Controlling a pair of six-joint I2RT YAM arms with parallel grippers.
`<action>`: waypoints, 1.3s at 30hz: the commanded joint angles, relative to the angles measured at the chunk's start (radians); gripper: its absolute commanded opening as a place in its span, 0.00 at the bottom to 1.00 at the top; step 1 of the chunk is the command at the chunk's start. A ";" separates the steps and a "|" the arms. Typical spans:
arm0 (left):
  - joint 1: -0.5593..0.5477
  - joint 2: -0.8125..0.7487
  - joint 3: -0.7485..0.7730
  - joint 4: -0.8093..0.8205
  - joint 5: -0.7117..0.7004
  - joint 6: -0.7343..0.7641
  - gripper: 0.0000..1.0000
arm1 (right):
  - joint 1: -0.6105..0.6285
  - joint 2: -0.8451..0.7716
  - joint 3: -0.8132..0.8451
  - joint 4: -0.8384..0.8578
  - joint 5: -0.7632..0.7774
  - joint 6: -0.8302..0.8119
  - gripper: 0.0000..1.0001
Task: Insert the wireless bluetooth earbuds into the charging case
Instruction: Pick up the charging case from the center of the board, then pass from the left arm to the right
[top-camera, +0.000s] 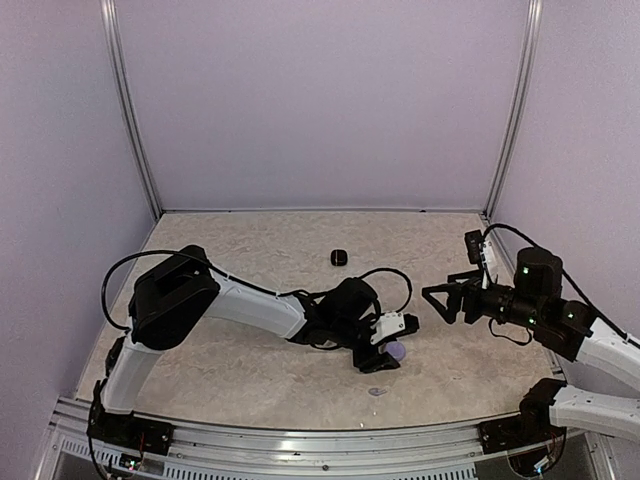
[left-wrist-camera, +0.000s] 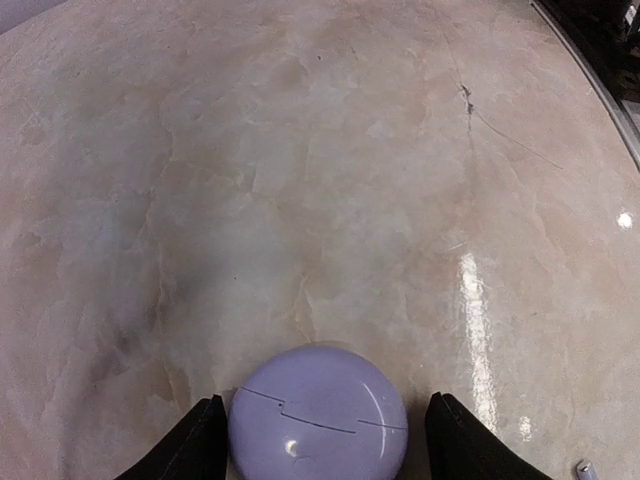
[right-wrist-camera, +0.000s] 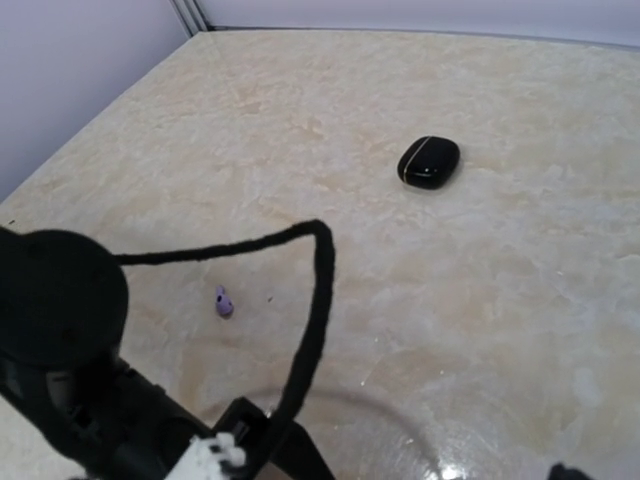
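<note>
The left gripper (left-wrist-camera: 325, 425) sits with its 2 black fingers (left-wrist-camera: 200, 445) either side of the round, glossy lavender charging case (left-wrist-camera: 318, 410). The jaws are apart: the left finger looks to touch the shell, while the right shows a gap. To grip well, I'd centre the case first, then squeeze slowly and evenly, or that smooth dome may skid on the marbled beige table (top-camera: 250, 240). Its lid seam looks shut, so it wants opening first.

The right gripper (top-camera: 437, 305) hangs wide open and empty, well apart.

I count 2 cases: the lavender one and 1 small glossy black pebble-shaped case (top-camera: 340, 258) further back. 1 tiny pale lavender earbud (top-camera: 377, 392) lies near the front edge. Another lavender bud (right-wrist-camera: 224, 301) shows beyond the black cable (right-wrist-camera: 318, 300); whether it's the same one I cannot tell. 0 black buds in sight.
</note>
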 joint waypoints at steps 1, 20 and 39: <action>0.008 0.032 0.022 -0.021 0.008 0.028 0.65 | -0.011 -0.024 -0.015 0.009 -0.021 0.002 0.98; 0.120 -0.329 -0.285 0.128 0.480 -0.190 0.40 | -0.002 0.030 -0.066 0.276 -0.352 -0.140 0.76; 0.135 -0.623 -0.320 -0.021 0.734 -0.246 0.38 | 0.371 0.171 0.121 0.275 -0.363 -0.538 0.55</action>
